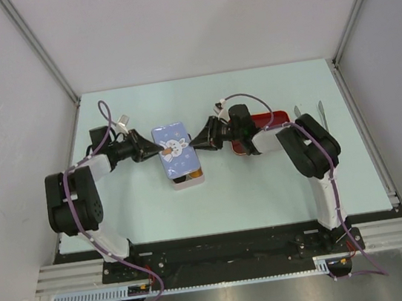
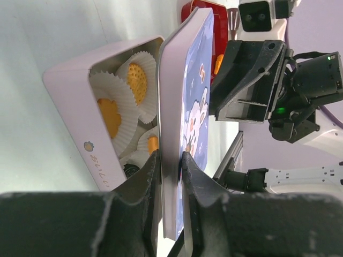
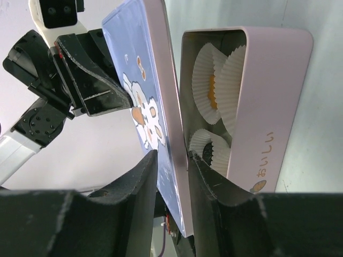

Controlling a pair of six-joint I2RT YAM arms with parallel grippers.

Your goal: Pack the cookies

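We counted two tools, the left tool [image 2: 170,160] and the right tool [image 3: 172,156]; one pink tin [image 2: 69,107]; one blue lid [image 2: 195,80]; one red tray [image 1: 268,120] at three o'clock of the tin; at least three white paper cups [image 2: 122,95]; at least three orange cookies [image 2: 136,80].

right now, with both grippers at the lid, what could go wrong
1. The lid sits offset from the tin, whose near end shows; pressed down now it may jam crooked.
2. Paper cups stand near the tin's rim; the lid's edge could catch one.
3. The left gripper pinches one lid edge, the right gripper straddles the other; uneven pulls could twist it.
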